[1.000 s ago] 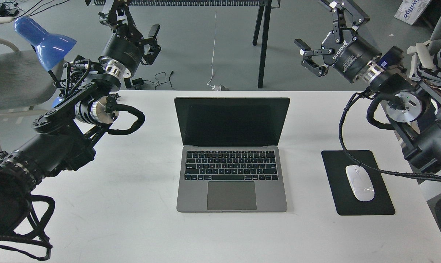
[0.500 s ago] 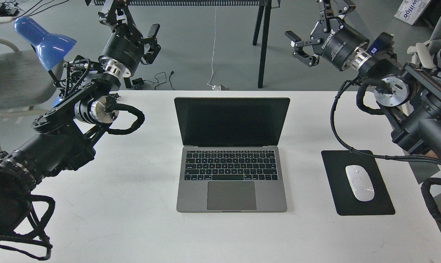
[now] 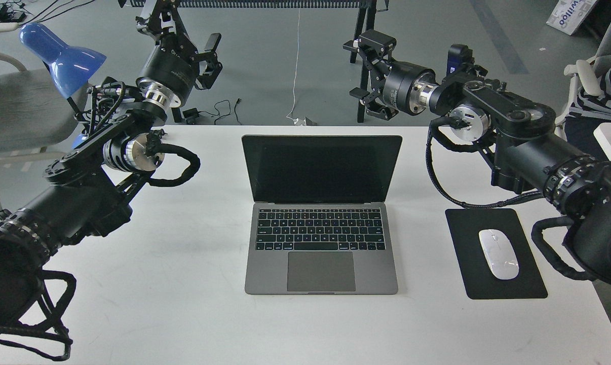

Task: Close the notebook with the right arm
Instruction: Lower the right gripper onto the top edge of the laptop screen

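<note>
The notebook [image 3: 320, 243] lies open in the middle of the white table [image 3: 184, 314], its dark screen [image 3: 321, 167] upright and facing me. My right arm [image 3: 518, 137] reaches in from the right with a blue part at the wrist. Its gripper [image 3: 358, 71] is open and empty, pointing left, beyond the table's far edge, just above and behind the screen's top right corner and not touching it. My left gripper [image 3: 184, 30] is open and empty, raised at the far left, well away from the notebook.
A black mouse pad [image 3: 467, 274] with a white mouse [image 3: 498, 253] lies right of the notebook, under my right arm. A blue lamp [image 3: 62, 56] and a chair stand at the far left. A black table leg [image 3: 366, 109] stands behind. A person's striped sleeve [image 3: 609, 86] shows at the right edge.
My right arm has swung left and stretched out, carrying its open gripper from the far right to just behind the screen's top right corner. The left arm and notebook have not moved.
</note>
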Action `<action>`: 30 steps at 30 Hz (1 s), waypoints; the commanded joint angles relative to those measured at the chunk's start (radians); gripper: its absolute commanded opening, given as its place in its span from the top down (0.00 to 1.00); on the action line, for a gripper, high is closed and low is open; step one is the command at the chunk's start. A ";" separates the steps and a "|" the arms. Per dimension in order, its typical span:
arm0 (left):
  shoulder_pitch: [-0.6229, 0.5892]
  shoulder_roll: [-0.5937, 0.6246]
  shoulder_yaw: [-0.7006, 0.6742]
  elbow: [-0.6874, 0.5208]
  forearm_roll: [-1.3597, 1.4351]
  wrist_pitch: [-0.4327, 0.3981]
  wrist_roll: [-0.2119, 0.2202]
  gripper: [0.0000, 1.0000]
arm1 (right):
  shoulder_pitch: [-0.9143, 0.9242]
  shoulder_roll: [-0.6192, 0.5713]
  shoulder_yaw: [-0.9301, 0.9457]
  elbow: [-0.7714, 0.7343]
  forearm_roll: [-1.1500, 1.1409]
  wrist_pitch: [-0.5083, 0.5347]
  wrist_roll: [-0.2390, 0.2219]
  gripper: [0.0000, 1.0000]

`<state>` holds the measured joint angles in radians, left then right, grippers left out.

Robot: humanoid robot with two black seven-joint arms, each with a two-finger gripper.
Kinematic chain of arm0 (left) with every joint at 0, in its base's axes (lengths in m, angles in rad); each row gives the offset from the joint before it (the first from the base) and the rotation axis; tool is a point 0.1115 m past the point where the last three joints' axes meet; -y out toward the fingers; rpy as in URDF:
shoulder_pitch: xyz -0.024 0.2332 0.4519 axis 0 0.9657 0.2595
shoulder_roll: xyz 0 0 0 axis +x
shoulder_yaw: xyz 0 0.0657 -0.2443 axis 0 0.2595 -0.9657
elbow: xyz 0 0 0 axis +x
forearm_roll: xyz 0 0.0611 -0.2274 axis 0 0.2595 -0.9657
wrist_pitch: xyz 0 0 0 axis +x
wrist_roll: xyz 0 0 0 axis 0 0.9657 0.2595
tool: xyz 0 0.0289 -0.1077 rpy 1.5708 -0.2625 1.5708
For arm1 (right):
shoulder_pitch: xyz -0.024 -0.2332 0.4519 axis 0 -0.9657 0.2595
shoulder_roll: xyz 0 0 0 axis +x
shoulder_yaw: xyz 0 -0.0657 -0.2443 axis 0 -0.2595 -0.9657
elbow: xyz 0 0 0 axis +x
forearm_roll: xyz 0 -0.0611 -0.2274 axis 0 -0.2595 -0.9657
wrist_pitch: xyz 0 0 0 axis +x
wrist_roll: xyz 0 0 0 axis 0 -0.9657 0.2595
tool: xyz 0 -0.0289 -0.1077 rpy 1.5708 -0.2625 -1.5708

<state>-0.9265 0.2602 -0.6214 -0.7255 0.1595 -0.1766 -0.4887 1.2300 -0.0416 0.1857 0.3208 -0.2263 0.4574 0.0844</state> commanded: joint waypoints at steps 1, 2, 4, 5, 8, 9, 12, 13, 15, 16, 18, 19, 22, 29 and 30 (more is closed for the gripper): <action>0.000 -0.001 0.000 0.000 0.000 0.000 0.000 0.00 | 0.002 0.040 -0.078 -0.045 0.001 0.000 0.000 0.00; 0.000 -0.001 0.000 0.000 0.000 0.000 0.000 0.00 | 0.002 0.042 -0.092 -0.045 0.001 0.000 0.000 0.00; 0.000 -0.001 0.000 0.000 0.000 0.000 0.000 0.00 | 0.002 0.042 -0.118 -0.043 0.001 0.000 0.000 0.00; 0.000 -0.001 0.000 0.000 0.000 0.000 0.000 0.00 | 0.002 0.042 -0.130 -0.043 0.001 0.000 0.000 0.00; 0.000 -0.001 0.000 0.000 0.000 -0.001 0.000 0.00 | 0.003 0.042 -0.158 -0.032 0.001 0.004 0.000 0.00; 0.000 0.001 0.000 0.000 0.000 0.000 0.000 0.00 | 0.003 0.042 -0.164 -0.029 0.001 0.009 0.000 0.00; 0.000 -0.001 0.000 0.000 -0.001 0.000 0.000 0.00 | 0.005 0.042 -0.189 -0.019 0.001 0.012 0.000 0.00; 0.000 0.001 0.000 0.000 0.000 0.000 0.000 0.00 | 0.008 0.042 -0.198 -0.008 0.001 0.012 0.000 0.00; 0.000 0.001 0.000 0.000 -0.001 0.000 0.000 0.00 | 0.009 0.042 -0.212 0.027 0.001 0.012 0.000 0.00; 0.000 -0.001 0.000 0.000 -0.001 0.000 0.000 0.00 | 0.009 0.036 -0.219 0.056 0.001 0.013 0.000 0.00; 0.000 -0.001 0.000 0.000 -0.001 0.000 0.000 0.00 | 0.009 0.013 -0.226 0.107 0.001 0.018 -0.005 0.00; 0.000 0.001 0.000 0.000 -0.001 0.000 0.000 0.00 | 0.009 -0.004 -0.227 0.130 0.001 0.018 -0.005 0.00; 0.000 0.001 0.000 0.000 -0.003 0.000 0.000 0.00 | 0.009 -0.063 -0.230 0.233 -0.002 0.018 -0.009 0.00; 0.001 0.001 0.000 0.000 -0.003 0.000 0.000 0.00 | 0.008 -0.178 -0.273 0.429 -0.030 0.017 -0.009 0.00; 0.000 0.001 0.000 0.000 -0.003 0.000 0.000 0.00 | 0.008 -0.194 -0.278 0.455 -0.031 0.017 -0.009 0.00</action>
<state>-0.9265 0.2601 -0.6213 -0.7256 0.1563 -0.1764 -0.4887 1.2376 -0.1907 -0.0781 0.7082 -0.2545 0.4740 0.0752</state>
